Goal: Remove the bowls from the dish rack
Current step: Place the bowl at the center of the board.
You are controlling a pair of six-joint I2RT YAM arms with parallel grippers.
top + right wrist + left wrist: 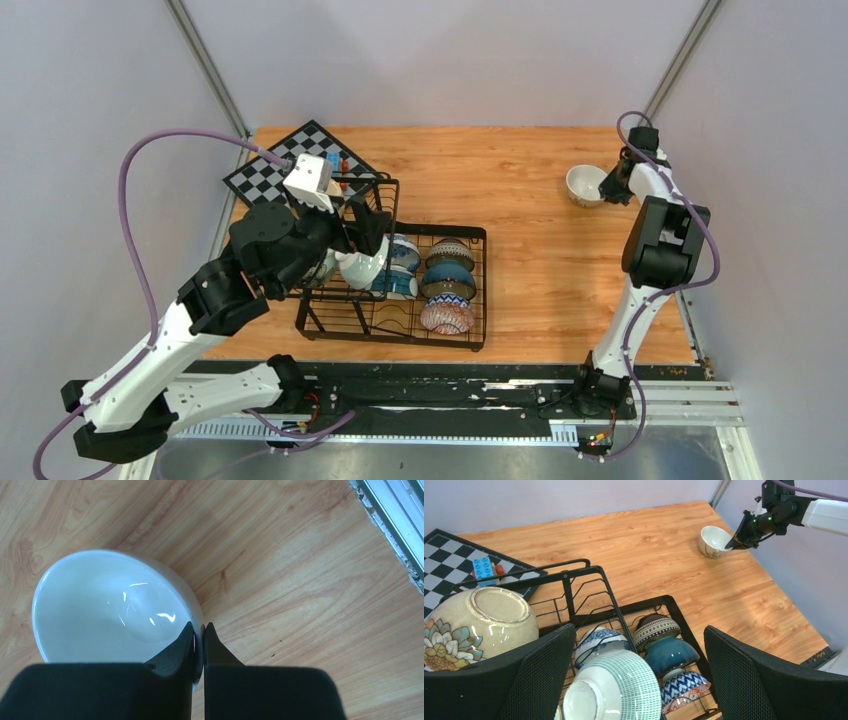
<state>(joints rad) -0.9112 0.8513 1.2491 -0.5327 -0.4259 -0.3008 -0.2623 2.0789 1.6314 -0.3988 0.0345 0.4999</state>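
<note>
The black wire dish rack (pixel 481 290) stands left of centre and holds several bowls on their sides. My left gripper (pixel 366 236) is open and hovers over the rack's left part, with a mint-green patterned bowl (pixel 616 692) between and below its fingers (pixel 539 680). A cream flowered bowl (pixel 474 625), a blue-white bowl (pixel 599 639), a brown patterned bowl (pixel 656 629), a teal bowl (pixel 671 655) and a blue-red patterned bowl (pixel 684 690) also lie in the rack (pixel 644 604). My right gripper (pixel 198 627) is shut on the rim of a cream-white bowl (pixel 110 610) at the far right (pixel 585 186).
A black-and-white chessboard (pixel 290 165) with small toy blocks (pixel 484 567) lies behind the rack at the far left. The table's right edge and a metal rail (pixel 395 525) run close beside the white bowl. Grey walls enclose the table.
</note>
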